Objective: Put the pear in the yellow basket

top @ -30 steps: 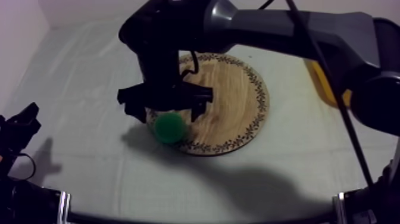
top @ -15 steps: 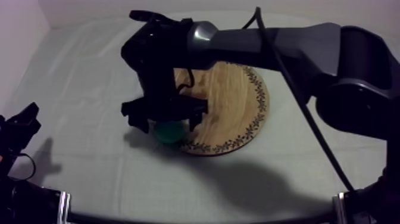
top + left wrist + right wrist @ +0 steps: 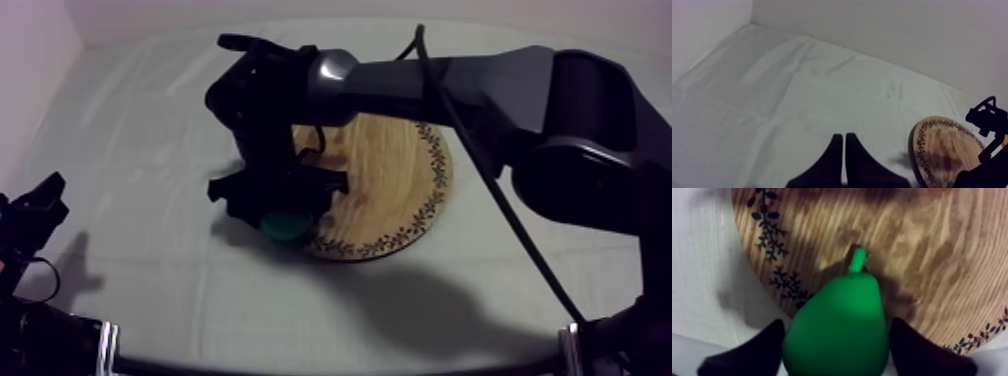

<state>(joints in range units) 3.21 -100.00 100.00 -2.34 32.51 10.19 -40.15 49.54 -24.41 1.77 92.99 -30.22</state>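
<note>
A green pear [image 3: 839, 323] lies on the round wooden board [image 3: 922, 253], at its patterned rim, stem pointing toward the board's middle. My right gripper [image 3: 836, 335] is open and straddles it, one black finger close against each flank. From above, the right gripper [image 3: 283, 212] sits low over the pear [image 3: 284, 227] on the near-left rim of the board [image 3: 390, 180]. My left gripper [image 3: 35, 205] rests at the table's left edge; its fingers [image 3: 844, 152] lie together as a narrow wedge, shut on nothing.
My right arm [image 3: 470, 80] reaches in from the upper right across the back of the board. In the left wrist view the board [image 3: 942, 150] lies ahead on the grey-white cloth [image 3: 797, 90], with the right arm beside it.
My right gripper has dropped straight down over the pear, so its fingers now flank the fruit and cover most of it from above. The left arm has not moved.
</note>
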